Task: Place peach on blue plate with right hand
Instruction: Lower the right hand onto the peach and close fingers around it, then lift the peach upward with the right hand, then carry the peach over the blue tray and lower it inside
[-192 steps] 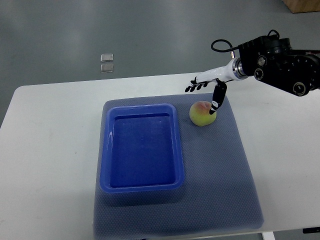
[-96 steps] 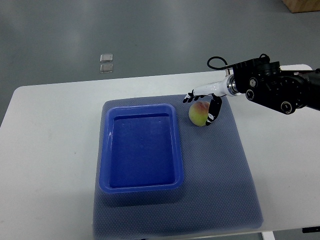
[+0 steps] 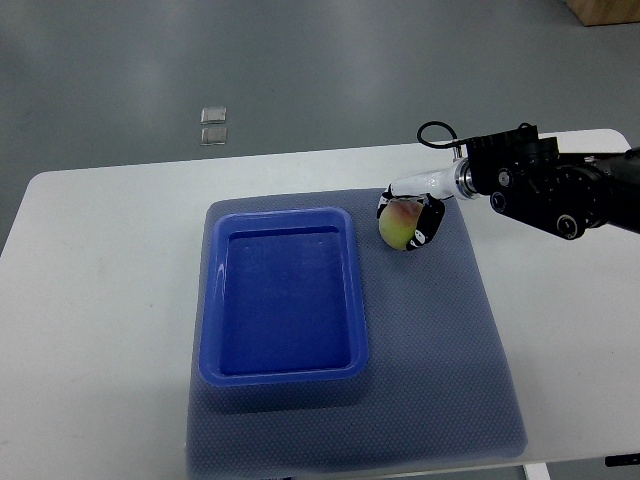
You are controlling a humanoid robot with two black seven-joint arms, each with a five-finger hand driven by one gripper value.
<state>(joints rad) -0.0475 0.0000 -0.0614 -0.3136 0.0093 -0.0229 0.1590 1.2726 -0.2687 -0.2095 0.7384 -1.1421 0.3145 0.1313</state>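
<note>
Right hand (image 3: 408, 214) curling round the peach (image 3: 400, 226) as I'm watching, fingers gripping it, peach sitting on the mat (image 3: 440, 340), just right of the blue plate (image 3: 283, 296).

We see a yellow-green peach (image 3: 400, 226) with a red blush toward its twelve o'clock side. The right hand (image 3: 412, 208) around it is white with black fingertips, on a black arm (image 3: 555, 185). At nine o'clock from the peach sits a solid blue plate (image 3: 283, 294). Beneath both lies a grey-blue mat (image 3: 440, 350) with a fine dotted weave, on a plain white table (image 3: 100, 300).
</note>
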